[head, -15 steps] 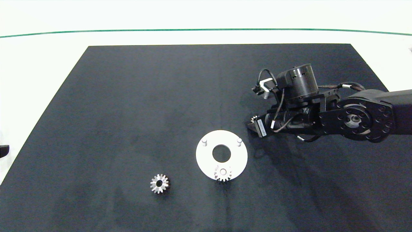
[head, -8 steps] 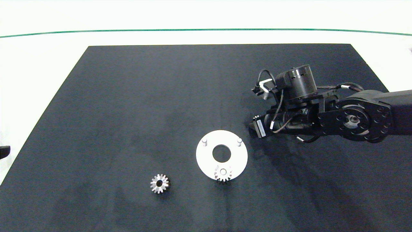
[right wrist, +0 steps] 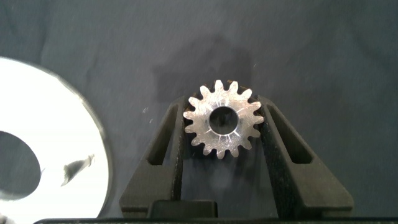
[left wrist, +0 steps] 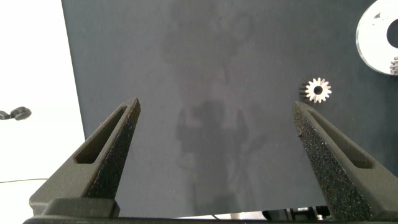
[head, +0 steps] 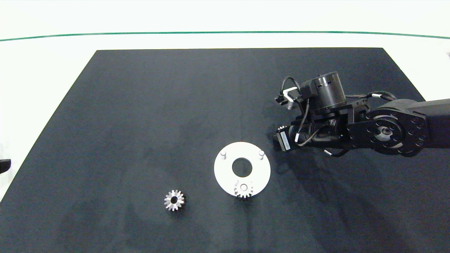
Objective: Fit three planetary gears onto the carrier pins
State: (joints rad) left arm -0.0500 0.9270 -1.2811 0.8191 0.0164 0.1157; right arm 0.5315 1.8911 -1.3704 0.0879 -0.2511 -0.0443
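Observation:
The white disc (head: 225,174) lies on the black mat, and two bare carrier pins (head: 223,154) (head: 261,153) stand on its far side. One planetary gear (head: 243,189) sits on the near pin. A second gear (head: 174,200) lies loose on the mat to the disc's left. My right gripper (head: 277,136) hovers just right of the disc's far edge. In the right wrist view the right gripper (right wrist: 222,112) is shut on the third gear (right wrist: 222,119), held flat between both fingers (right wrist: 280,146), with the disc (right wrist: 56,124) beside it. My left gripper (left wrist: 216,106) is open and parked at the table's left edge.
The black mat (head: 140,105) covers most of the white table, with a green line (head: 225,32) beyond it. The left wrist view shows the loose gear (left wrist: 318,90) and the disc's edge (left wrist: 376,34) far ahead. The right arm (head: 386,130) reaches in from the right.
The right gripper with its gear has crept slightly toward the near side of the table, close by the disc. Nothing else has moved.

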